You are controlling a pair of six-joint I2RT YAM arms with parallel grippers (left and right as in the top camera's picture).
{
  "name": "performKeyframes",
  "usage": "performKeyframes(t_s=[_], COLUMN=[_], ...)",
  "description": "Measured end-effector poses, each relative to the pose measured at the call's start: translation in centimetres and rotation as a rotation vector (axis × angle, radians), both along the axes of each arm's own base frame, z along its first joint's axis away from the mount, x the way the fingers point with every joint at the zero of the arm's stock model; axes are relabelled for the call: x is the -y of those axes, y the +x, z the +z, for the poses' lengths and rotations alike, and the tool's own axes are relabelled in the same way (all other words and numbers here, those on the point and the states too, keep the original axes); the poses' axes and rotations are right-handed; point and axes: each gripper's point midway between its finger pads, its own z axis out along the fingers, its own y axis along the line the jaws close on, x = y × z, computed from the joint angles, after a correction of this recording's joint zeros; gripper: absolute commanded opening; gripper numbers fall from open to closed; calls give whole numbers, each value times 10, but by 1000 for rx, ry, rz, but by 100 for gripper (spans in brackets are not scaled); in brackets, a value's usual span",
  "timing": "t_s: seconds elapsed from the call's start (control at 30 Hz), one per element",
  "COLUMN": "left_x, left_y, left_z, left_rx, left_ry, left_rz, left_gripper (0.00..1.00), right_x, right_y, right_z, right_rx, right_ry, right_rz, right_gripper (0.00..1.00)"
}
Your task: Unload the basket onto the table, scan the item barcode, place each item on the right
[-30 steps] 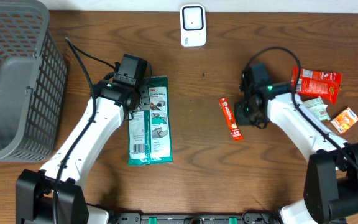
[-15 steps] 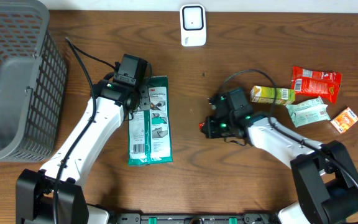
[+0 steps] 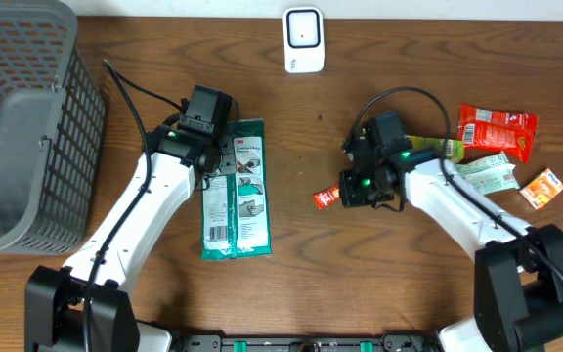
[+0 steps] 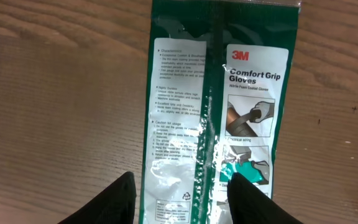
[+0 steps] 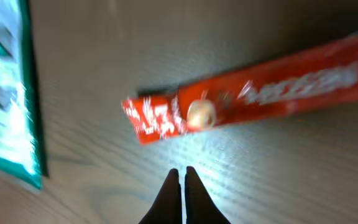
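1. right fingers (image 5: 171, 194) pressed fully together, gripping nothing.
2. red stick pack (image 5: 253, 93) lies flat on worktop (image 5: 104, 50), just past their tips.
3. left fingers (image 4: 115, 202) part-open, empty, straddling glove pack (image 4: 222, 93) lying under them.

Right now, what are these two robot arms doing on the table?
The left gripper hangs open over the flat green plastic glove packet, not gripping it. The right gripper is shut, its tips pointing at the long shiny red stick packet lying on the brown wooden table. Neither holds anything.
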Motion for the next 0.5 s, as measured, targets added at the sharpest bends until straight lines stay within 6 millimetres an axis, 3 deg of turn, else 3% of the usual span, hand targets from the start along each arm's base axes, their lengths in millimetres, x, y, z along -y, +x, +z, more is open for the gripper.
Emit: performKeyframes(t_s=[0.13, 0.3, 0.5], left_x=[0, 0, 0], left_y=[-1, -1, -1], left_z=[0, -1, -1], left_rx=[-4, -6, -6], left_ry=[0, 1, 1], left_rz=[4, 4, 4], left_gripper=[50, 50, 50], right_x=[-11, -18, -16], right_y=[-21, -27, 7], right_z=[-21, -36, -29], right_rx=[42, 153, 347], right_ry=[-104, -223, -316], right_rz=[98, 172, 126], right_gripper=[1, 1, 1])
